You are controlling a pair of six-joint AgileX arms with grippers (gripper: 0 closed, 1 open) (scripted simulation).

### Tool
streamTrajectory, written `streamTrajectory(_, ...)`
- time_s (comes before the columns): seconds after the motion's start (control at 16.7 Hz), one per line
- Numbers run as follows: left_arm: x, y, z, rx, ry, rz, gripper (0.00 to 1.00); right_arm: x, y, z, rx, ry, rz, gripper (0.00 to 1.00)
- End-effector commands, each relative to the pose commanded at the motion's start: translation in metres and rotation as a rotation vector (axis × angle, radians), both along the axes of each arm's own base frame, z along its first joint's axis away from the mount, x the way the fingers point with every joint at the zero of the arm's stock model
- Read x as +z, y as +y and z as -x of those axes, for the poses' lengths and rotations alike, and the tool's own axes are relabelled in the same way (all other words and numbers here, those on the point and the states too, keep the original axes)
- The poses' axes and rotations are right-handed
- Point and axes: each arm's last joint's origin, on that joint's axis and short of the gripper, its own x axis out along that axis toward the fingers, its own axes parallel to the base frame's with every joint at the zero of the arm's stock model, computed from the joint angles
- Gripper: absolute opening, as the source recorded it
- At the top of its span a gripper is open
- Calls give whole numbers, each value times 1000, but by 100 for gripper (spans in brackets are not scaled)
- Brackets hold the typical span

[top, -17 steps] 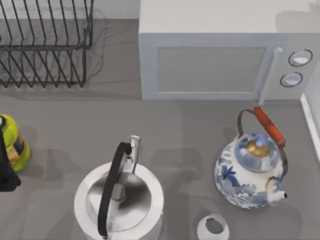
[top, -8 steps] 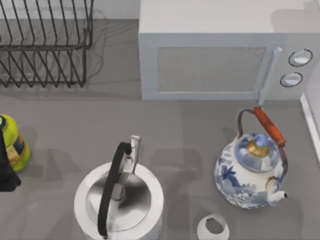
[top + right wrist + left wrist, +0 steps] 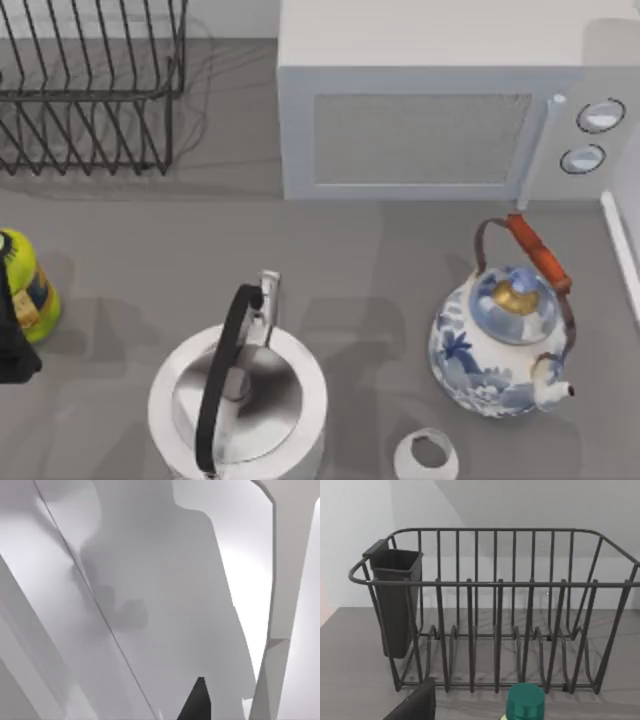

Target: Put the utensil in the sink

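Utensil: I cannot tell where it lies. A white raised edge (image 3: 622,250) runs along the right side of the grey desk (image 3: 350,260), and I cannot tell whether it belongs to a sink.

A white microwave (image 3: 420,120) stands at the back of the desk, right of centre, door closed, with two round dials at its right end. A dark wire dish rack (image 3: 90,100) stands at the back left, well apart from the microwave. In the left wrist view a dark cutlery holder (image 3: 395,600) hangs on one end of the rack.

A steel kettle (image 3: 240,400) with a black arched handle stands near the front, left of centre. A blue-and-white teapot (image 3: 500,345) stands to its right, apart from it, in front of the microwave's right end. Its hoop handle has an orange-red grip, and its spout points toward the front right. A yellow-green bottle (image 3: 25,285) stands at the left edge of the desk, and its green cap (image 3: 525,700) sits just in front of the rack in the left wrist view. A small white cup (image 3: 426,455) stands at the front edge, between kettle and teapot.

The left gripper (image 3: 12,345) is a dark shape at the desk's left edge, just beside the bottle. Whether it is spread or pressed together, I cannot tell. The right gripper (image 3: 196,702) shows as a dark tip against pale, shadowed surfaces, and I cannot tell its state either.
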Motion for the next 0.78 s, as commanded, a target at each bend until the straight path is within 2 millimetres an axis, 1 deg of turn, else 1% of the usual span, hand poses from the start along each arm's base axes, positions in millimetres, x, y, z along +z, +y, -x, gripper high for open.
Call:
streamTrajectory(0.18,0,0,0,0,0,0,100,-10,0,1,0,-8,3,0)
streamTrajectory(0.48,0,0,0,0,0,0,100,-11,0,2,0,-12,4,0)
streamTrajectory(0.78,0,0,0,0,0,0,100,-11,0,2,0,-12,4,38)
